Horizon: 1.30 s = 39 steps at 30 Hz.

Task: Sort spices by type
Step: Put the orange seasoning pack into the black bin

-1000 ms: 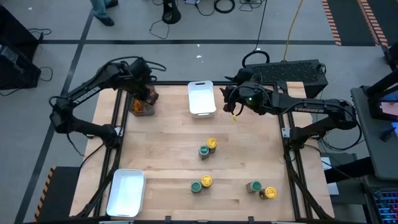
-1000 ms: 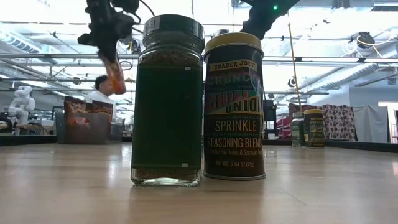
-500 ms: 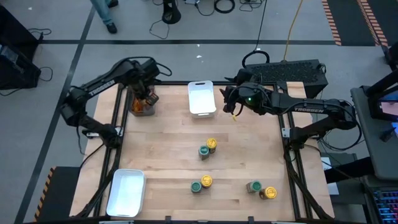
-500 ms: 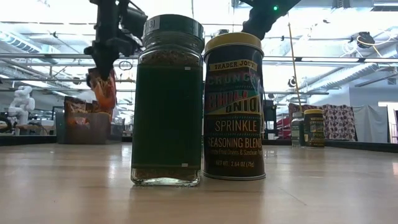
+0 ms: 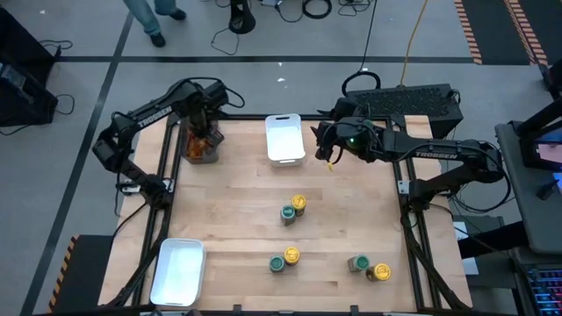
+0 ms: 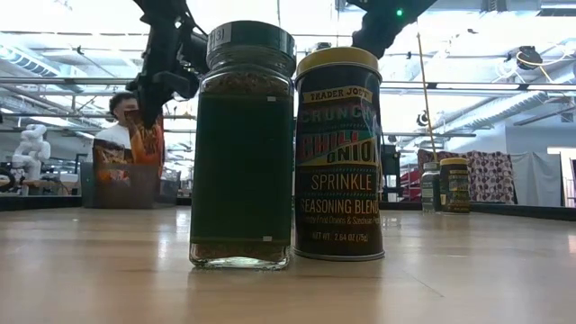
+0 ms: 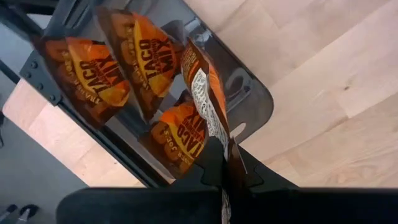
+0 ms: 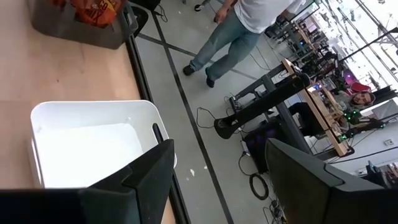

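Pinching taco packet [image 7: 208,106], left pincer [image 7: 225,171]

My left hand [image 7: 225,163] pinches one orange taco-mix packet [image 7: 208,106] by its edge above the dark bin. Three pairs of small round jars, green-lidded [image 5: 287,213] beside yellow-lidded [image 5: 299,204], stand upright on the wooden surface [image 5: 237,202].

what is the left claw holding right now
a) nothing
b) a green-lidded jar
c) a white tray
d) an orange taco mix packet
d: the left wrist view shows the left claw shut on the edge of an orange taco mix packet, held over the dark bin where more such packets lie.
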### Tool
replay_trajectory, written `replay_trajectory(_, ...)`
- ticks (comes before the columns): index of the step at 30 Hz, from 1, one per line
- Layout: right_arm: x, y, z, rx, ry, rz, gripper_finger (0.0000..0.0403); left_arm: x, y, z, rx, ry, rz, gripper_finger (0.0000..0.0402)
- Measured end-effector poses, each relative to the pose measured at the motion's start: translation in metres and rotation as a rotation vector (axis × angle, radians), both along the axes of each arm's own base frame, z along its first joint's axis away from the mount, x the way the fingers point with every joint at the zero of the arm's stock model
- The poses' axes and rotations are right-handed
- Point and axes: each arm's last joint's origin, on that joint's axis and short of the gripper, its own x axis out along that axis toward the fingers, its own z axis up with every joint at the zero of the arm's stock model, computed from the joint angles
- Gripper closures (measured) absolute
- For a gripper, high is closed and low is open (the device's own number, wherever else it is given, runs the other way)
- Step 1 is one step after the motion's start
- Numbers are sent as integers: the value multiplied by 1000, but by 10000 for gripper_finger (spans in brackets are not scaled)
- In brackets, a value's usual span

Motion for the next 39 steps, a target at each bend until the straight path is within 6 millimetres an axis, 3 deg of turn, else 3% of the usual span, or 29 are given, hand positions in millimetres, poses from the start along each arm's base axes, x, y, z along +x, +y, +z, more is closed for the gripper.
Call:
replay_trajectory(18,-5,1,-10,69,68,-27,167,9,9,-22,-76,68,-84,402)
replay_trajectory(31,-5,1,-10,80,55,-35,167,-2,0,-59,-154,149,-70,402)
replay_trajectory(39,-5,1,-10,78,56,-33,167,1,3,-62,-120,117,-70,392)
